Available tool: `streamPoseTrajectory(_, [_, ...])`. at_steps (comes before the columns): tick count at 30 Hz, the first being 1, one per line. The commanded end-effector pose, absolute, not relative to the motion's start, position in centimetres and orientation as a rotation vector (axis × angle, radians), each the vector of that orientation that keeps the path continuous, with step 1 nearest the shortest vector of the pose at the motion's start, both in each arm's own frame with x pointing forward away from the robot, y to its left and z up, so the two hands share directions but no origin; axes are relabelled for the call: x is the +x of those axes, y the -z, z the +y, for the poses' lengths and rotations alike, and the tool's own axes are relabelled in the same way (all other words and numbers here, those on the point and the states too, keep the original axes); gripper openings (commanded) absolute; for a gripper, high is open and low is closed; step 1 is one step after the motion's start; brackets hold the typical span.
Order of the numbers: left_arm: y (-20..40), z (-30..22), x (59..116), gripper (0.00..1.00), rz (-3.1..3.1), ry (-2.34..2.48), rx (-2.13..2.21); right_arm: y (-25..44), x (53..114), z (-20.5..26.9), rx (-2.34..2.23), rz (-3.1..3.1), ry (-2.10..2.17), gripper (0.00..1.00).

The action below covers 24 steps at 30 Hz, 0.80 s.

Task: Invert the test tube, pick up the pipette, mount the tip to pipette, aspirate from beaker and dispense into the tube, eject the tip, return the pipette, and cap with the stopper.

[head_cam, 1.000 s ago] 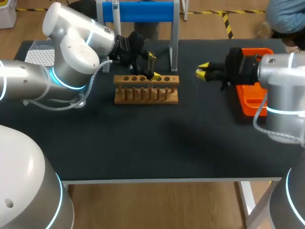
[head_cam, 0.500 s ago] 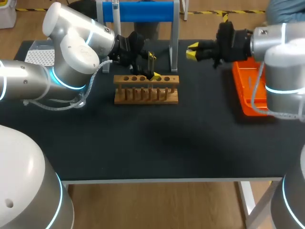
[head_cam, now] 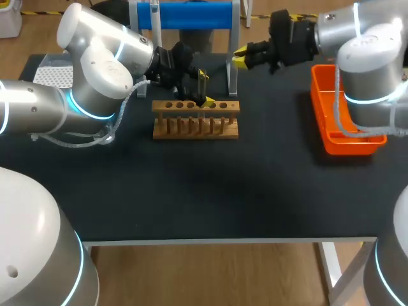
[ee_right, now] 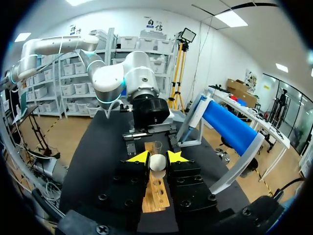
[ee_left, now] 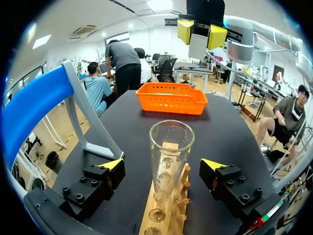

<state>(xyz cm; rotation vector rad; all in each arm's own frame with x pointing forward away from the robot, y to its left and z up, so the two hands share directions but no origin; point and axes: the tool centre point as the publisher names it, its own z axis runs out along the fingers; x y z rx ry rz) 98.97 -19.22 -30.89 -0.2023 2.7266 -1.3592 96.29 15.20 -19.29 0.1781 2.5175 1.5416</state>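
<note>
Plainly, the tube point(ee_left: 170, 156) stood upright in a hole of the rack point(head_cam: 196, 121), mouth up, made of clear glass and uncapped. The left gripper point(head_cam: 205, 88) hung over the rack with its fingers point(ee_left: 110, 165) spread wide on either side of the tube. Neither finger touched the glass, so the gripper was released. Beyond the rack's right end, the right gripper point(head_cam: 241, 58) hovered above the worktop point(head_cam: 210, 191), clenched on a small white stopper point(ee_right: 157, 163) held between its yellow tips. From the right wrist, the stopper lined up with the rack and the tube ahead of it. A stand with a blue bar point(head_cam: 191, 14) rose just behind the rack, with one grey leg just beside the right gripper. To the right of the rack, well apart, an orange basket point(head_cam: 347, 145) sat on the worktop. Far to the left of the rack lay a white perforated tray point(head_cam: 51, 73).
</note>
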Motion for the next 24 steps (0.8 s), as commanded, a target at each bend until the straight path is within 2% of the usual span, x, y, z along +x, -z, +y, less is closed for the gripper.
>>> streamPoseTrajectory(1, [30.9, -19.2, 99.0, 1.0, 2.729, 1.36, -0.202, 19.4, 97.3, 16.3, 0.137, 2.589, -1.542, 0.0])
streamPoseTrajectory(24, [30.9, -19.2, 99.0, 1.0, 2.729, 1.36, -0.202, 19.9, 97.5, 19.8, 0.141, 2.652, -1.531, 0.0])
